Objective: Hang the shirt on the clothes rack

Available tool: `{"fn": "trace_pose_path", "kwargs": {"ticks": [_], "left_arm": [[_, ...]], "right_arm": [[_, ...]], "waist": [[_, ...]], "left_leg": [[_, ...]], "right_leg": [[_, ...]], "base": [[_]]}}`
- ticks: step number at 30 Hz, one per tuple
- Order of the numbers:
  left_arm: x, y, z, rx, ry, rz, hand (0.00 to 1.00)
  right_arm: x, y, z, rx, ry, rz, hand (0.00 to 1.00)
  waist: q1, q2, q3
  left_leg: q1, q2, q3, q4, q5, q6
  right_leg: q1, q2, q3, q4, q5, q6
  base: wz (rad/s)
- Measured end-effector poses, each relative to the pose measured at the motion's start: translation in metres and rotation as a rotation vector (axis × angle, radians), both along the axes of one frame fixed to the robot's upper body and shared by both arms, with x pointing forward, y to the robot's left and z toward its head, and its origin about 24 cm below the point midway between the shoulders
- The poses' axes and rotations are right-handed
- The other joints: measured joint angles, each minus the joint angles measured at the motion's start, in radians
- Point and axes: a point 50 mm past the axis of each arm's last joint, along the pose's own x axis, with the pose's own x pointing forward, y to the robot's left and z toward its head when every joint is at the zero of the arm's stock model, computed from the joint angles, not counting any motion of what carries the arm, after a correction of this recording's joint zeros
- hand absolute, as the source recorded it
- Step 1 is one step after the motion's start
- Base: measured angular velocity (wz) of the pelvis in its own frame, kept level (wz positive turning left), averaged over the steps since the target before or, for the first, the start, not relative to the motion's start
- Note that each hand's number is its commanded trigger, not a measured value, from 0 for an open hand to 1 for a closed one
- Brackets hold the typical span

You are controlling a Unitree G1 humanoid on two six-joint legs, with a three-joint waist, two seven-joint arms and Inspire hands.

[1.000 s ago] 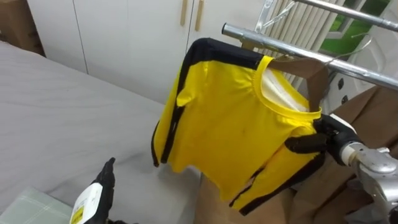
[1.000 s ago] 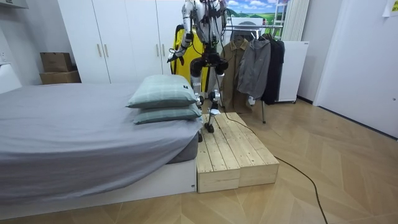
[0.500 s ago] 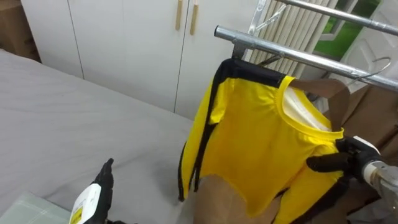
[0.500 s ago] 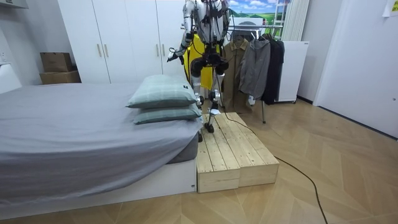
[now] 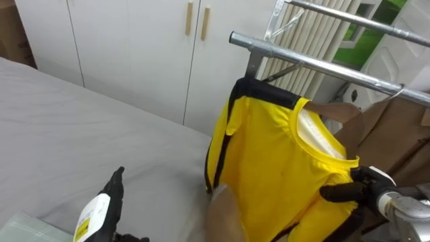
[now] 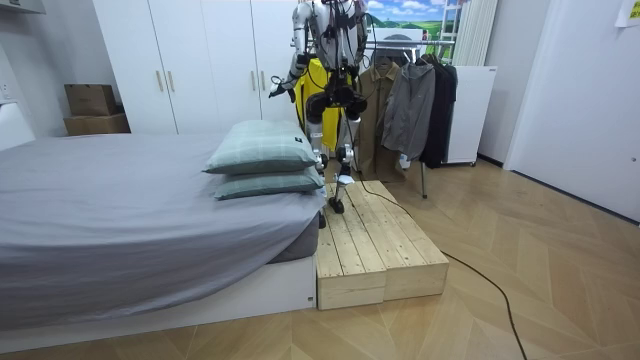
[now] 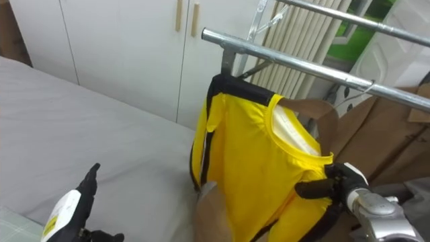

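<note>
A yellow shirt [image 5: 275,168] with black trim hangs spread out just under the near metal rail [image 5: 302,64] of the clothes rack, its black shoulder close to the rail's post. My right hand [image 5: 359,188] sits at the lower right, its fingers curled on the shirt's other shoulder, the thumb lying across the yellow cloth. Whether a hanger hook sits on the rail is hidden. My left hand [image 5: 107,205] is low at the left over the bed, fingers straight, holding nothing. In the room view I stand on the wooden platform [image 6: 380,250] by the rack with the shirt [image 6: 314,80] before me.
A brown garment [image 5: 396,134] hangs on the rail right of the shirt. A second rail [image 5: 349,17] runs higher behind. White wardrobe doors [image 5: 134,47] stand at the back, and the grey bed [image 5: 67,134] lies at the left. Dark coats [image 6: 415,100] fill the rack's far part.
My right hand has swung the yellow shirt from a tilted pose left of the rail end to a more upright one under the rail. The head view has shifted. The left hand stays put.
</note>
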Motion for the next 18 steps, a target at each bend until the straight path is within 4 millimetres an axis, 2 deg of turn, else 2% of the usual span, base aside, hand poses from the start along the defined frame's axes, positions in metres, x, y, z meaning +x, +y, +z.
{"fn": "trace_pose_path", "kwargs": {"ticks": [4, 7, 18], "left_arm": [[0.006, -0.006, 0.012, -0.011, -0.032, -0.052, 0.00], [0.008, -0.010, 0.017, -0.035, -0.052, -0.056, 0.00], [0.008, -0.017, 0.013, -0.059, 0.012, -0.099, 0.00]], "right_arm": [[-0.004, 0.001, -0.006, -0.003, 0.017, -0.013, 1.00], [-0.013, 0.001, -0.016, -0.027, 0.031, -0.025, 1.00], [-0.010, 0.016, -0.020, -0.017, 0.003, -0.033, 1.00]], "waist": [[0.008, -0.004, -0.0026], [0.023, -0.002, -0.0009], [0.032, 0.000, -0.0008]], "left_leg": [[0.007, 0.000, 0.006, -0.001, 0.000, 0.000], [0.020, 0.000, 0.006, -0.003, 0.000, 0.000], [0.022, 0.002, 0.005, -0.004, 0.000, 0.000]], "right_leg": [[0.008, 0.000, 0.001, -0.011, -0.001, 0.001], [0.021, 0.001, 0.001, -0.014, -0.002, 0.002], [0.024, 0.005, 0.009, -0.013, -0.007, 0.009]], "base": [[-0.01], [0.00], [0.00]]}}
